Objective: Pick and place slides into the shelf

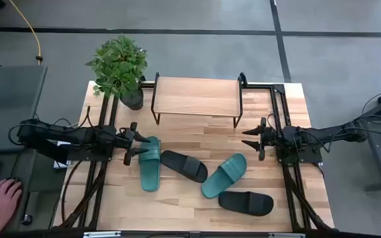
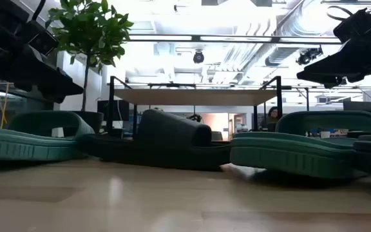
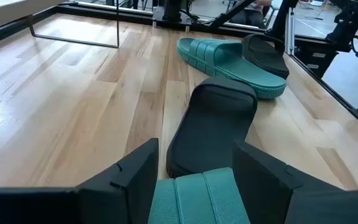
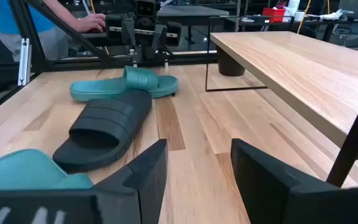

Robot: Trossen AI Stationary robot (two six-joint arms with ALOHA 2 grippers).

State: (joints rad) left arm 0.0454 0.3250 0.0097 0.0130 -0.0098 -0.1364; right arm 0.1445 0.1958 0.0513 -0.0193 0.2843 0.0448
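Four slides lie on the table: a teal one (image 1: 149, 163) at the left, a black one (image 1: 184, 165) beside it, a second teal one (image 1: 224, 175) and a second black one (image 1: 245, 202) toward the near right. The shelf (image 1: 196, 96) stands at the far middle, its top bare. My left gripper (image 1: 134, 143) is open over the left teal slide's far end, both fingers above the slide (image 3: 197, 196). My right gripper (image 1: 255, 137) is open and empty, right of the shelf's right legs. My left gripper comes level from the table's left, its fingers (image 3: 135, 180) hovering above the left teal slide's far end. They do not touch it. The slide lies flat on the table.
A potted plant (image 1: 119, 66) stands at the far left corner, next to the shelf. A person's hand (image 1: 2, 201) rests off the table at the near left. Bare tabletop (image 1: 197, 132) lies between the shelf and the slides.
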